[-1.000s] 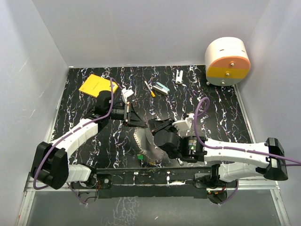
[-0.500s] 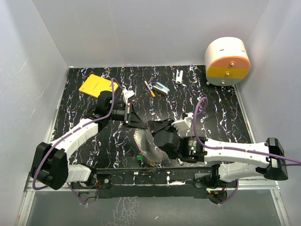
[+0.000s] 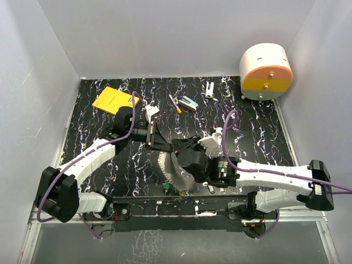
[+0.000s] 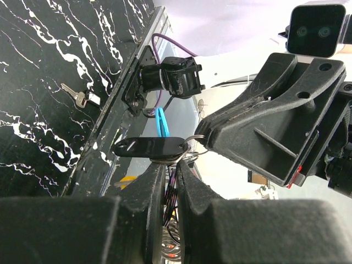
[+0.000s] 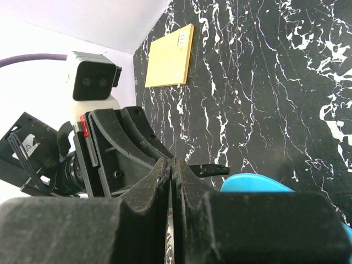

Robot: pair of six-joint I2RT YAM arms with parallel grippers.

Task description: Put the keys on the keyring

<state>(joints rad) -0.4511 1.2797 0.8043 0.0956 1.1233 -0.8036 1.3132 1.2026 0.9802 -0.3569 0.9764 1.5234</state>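
Observation:
Over the middle of the mat, my left gripper [image 3: 158, 140] and right gripper [image 3: 177, 147] meet tip to tip. The keyring [image 3: 171, 170] hangs under them as a silvery toothed-edged loop. In the left wrist view my left gripper [image 4: 169, 168] is shut on thin dark wire coils of the ring, under a black oblong tag [image 4: 148, 147] and the blue arc [image 4: 160, 122]. My right gripper [image 5: 171, 165] is shut on a thin silvery strip of the keyring, with the blue arc [image 5: 256, 181] beside it. A green-headed key [image 3: 166, 187] hangs from the loop, and on the mat lies a silver key [image 3: 210, 190].
A yellow pad [image 3: 111, 100] lies at the back left. An orange-and-white stick [image 3: 175, 103], a teal-and-white block [image 3: 189, 103] and a small white piece [image 3: 210, 88] lie at the back. A white-and-orange drum [image 3: 265, 71] stands at the back right corner.
Both grippers have shifted slightly while still pressed together. The hanging silvery loop has swung down and right, and the right wrist has turned.

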